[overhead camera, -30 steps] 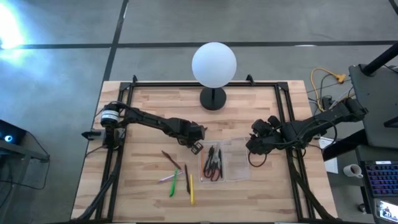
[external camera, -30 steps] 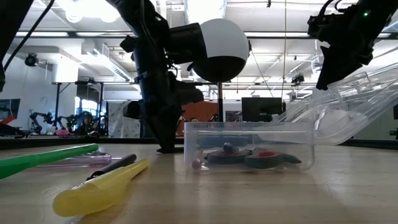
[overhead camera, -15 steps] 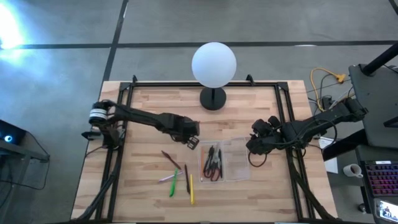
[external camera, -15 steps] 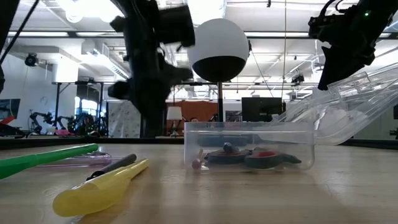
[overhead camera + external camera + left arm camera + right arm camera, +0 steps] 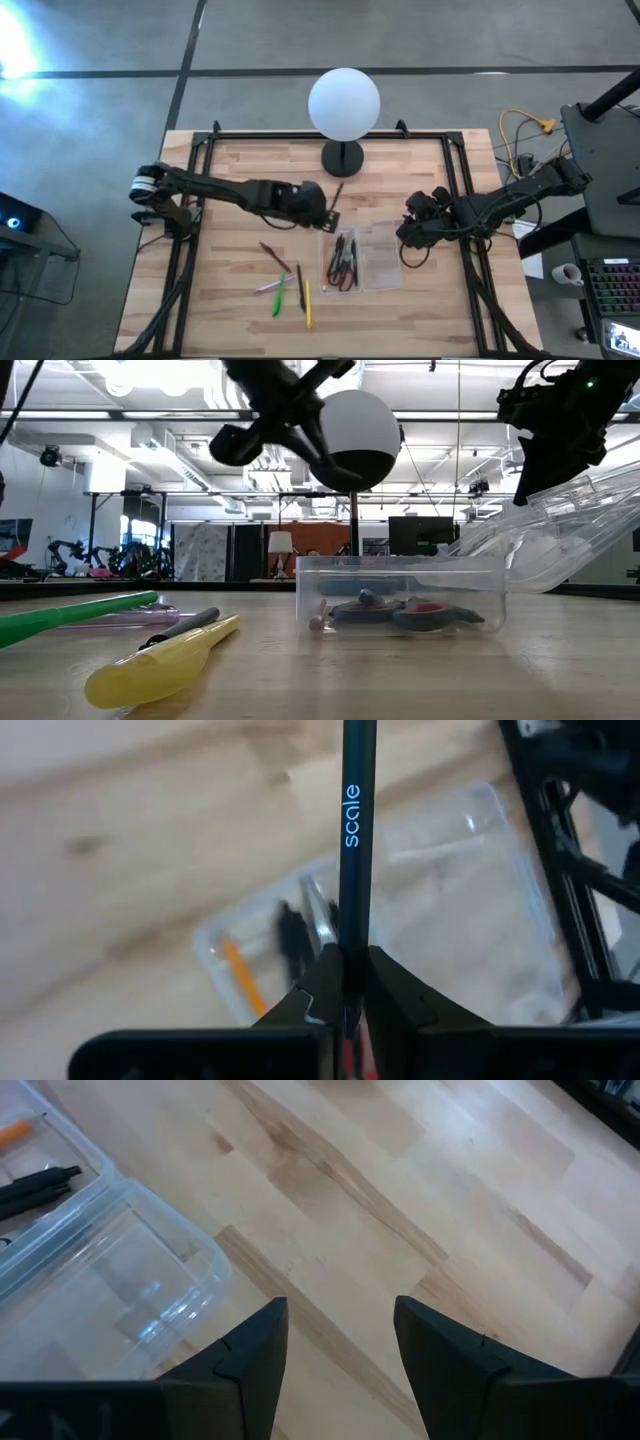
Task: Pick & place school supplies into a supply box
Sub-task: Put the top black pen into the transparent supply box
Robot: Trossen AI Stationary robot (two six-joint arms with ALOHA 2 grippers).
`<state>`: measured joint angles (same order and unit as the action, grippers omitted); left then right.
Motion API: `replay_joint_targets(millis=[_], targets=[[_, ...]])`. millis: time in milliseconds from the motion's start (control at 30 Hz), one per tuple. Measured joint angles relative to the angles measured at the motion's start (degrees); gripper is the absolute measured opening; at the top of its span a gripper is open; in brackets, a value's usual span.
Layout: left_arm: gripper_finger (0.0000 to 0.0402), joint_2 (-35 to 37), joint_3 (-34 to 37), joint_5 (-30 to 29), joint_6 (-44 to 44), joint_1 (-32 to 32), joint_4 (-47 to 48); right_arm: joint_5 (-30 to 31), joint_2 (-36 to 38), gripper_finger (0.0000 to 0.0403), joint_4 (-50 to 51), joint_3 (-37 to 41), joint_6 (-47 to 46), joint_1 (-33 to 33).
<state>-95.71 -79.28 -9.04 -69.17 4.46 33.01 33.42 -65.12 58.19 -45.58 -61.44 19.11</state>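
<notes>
Left gripper (image 5: 345,982), jaws clamped on slim dark pencil (image 5: 353,840), hangs above clear plastic supply box (image 5: 375,262); right gripper (image 5: 335,1335), jaws wide & empty, beside box lid.

Scissors (image 5: 345,262) in box (image 5: 383,258), pens (image 5: 290,285) left.

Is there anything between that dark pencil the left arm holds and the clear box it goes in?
Nothing visible. The left end effector holds the pencil above the open box, lid swung aside.
</notes>
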Motion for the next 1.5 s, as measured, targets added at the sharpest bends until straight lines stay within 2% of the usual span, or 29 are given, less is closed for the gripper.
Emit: replay_joint_targets(millis=[267, 600, 1333, 1400, 1500], targets=[[0.0007, -8.5, -5.4, 0.2, -6.6, 6.6, -0.2, -0.1, 0.0, 0.0176, 0.4, 0.1, -0.7, 0.0], [0.0007, -17.2, -12.9, 0.2, -10.6, 9.7, -1.2, -1.0, 0.0, 0.0176, 1.1, 0.2, -0.2, 0.0], [0.0007, -19.5, -10.5, 1.2, -29.9, 14.0, -1.5, -2.0, 0.0, 0.0176, 4.2, 0.4, 0.4, 0.0], [0.0021, -20.2, -10.3, 1.3, -30.5, 14.0, -1.9, -2.0, 0.0, 0.0176, 4.2, 0.5, 0.6, 0.0], [0.0067, -20.5, -10.4, 1.2, -30.9, 13.9, -2.7, -1.9, 0.0, 0.0176, 4.2, 0.8, 0.5, 0.0]])
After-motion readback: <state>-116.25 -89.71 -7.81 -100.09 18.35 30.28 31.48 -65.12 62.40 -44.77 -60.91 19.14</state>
